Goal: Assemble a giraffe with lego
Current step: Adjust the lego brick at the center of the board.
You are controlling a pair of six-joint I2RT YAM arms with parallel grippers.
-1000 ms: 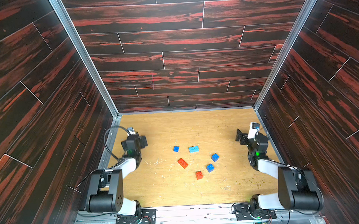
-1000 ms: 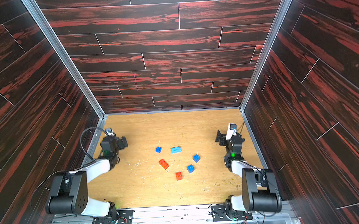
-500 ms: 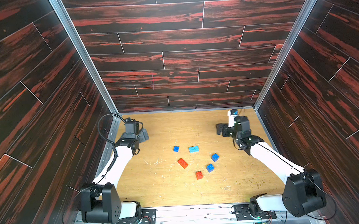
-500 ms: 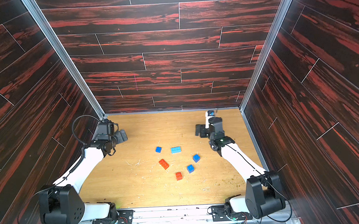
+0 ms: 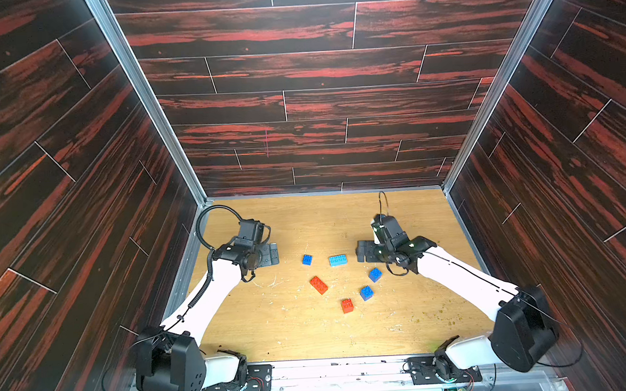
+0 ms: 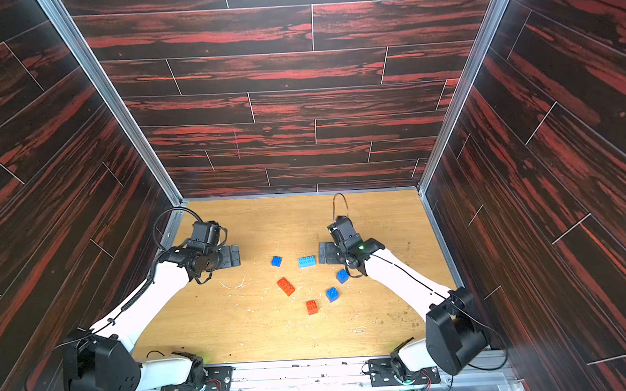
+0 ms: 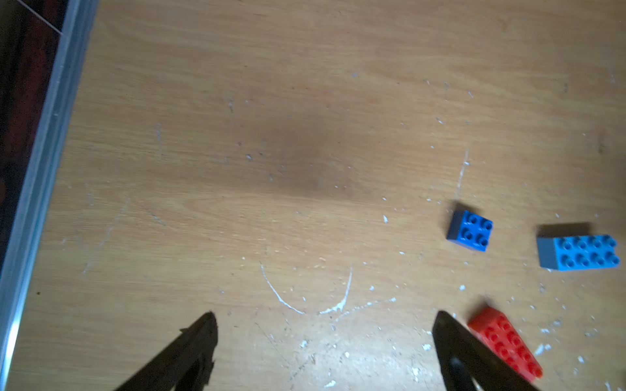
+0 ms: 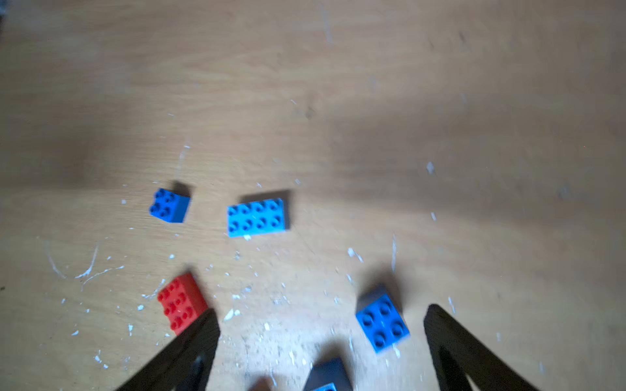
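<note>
Centrally, loose lego [image 5: 318,285] between both arms' jaws

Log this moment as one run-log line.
left gripper: open, empty | right gripper: open, empty | lego: six bricks loose on table, none joined

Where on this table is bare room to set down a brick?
Free: far strip from back wall to the left gripper and right gripper; near strip from red square brick to front rail. Crowded: middle, among the lego.
</note>
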